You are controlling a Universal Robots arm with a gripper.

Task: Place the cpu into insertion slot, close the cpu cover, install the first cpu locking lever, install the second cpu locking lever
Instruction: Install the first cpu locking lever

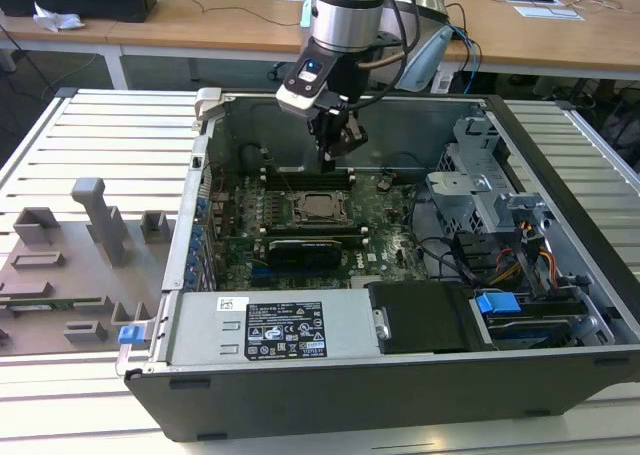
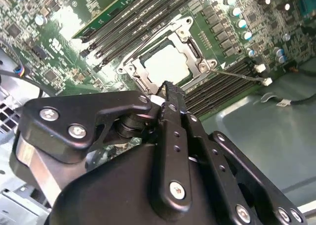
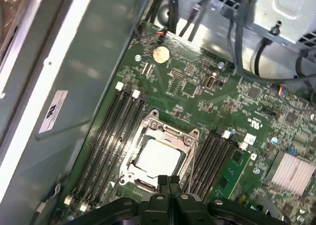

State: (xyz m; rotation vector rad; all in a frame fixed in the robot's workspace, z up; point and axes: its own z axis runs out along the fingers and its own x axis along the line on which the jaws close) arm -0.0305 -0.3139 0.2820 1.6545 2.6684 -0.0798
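Note:
The cpu lies flat in the insertion slot on the green motherboard, its pale metal top showing. The cpu cover is down around it, framing the chip through its square window. A thin locking lever rod juts from a socket corner out over the memory slots. My gripper hangs a short way above the socket's far edge, shut, with nothing between its black fingers. In both wrist views the fingertips sit at the rim of the cover.
Long black memory slots flank the socket on both sides. The open case has a grey power supply in front and a drive cage with cables at the exterior view's right. A grey fixture tray lies at the exterior view's left.

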